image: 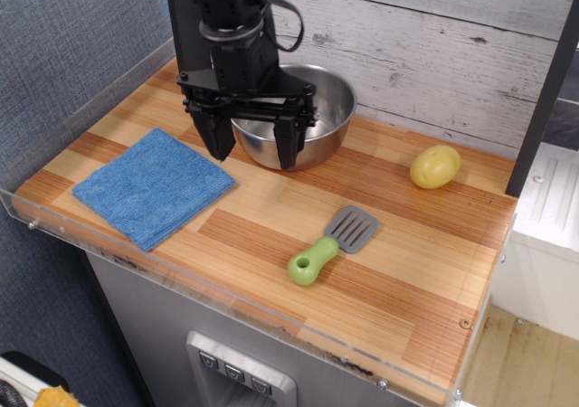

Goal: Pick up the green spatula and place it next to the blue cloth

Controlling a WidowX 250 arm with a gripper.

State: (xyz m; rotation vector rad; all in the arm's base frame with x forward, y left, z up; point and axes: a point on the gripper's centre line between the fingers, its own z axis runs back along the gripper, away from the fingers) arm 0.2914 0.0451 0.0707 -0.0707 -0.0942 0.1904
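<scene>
the spatula (329,245) is showing a lime-green handle and a grey slotted blade. the cloth (154,186) is looking plain mid-blue, with a fine woven texture. the bowl (327,110) is gleaming silver steel. the potato-shaped lump (434,166) is showing yellow-green. the gripper (252,152) is appearing matte black. the table (398,280) is displaying striped planks in orange-brown and pale tan.
</scene>
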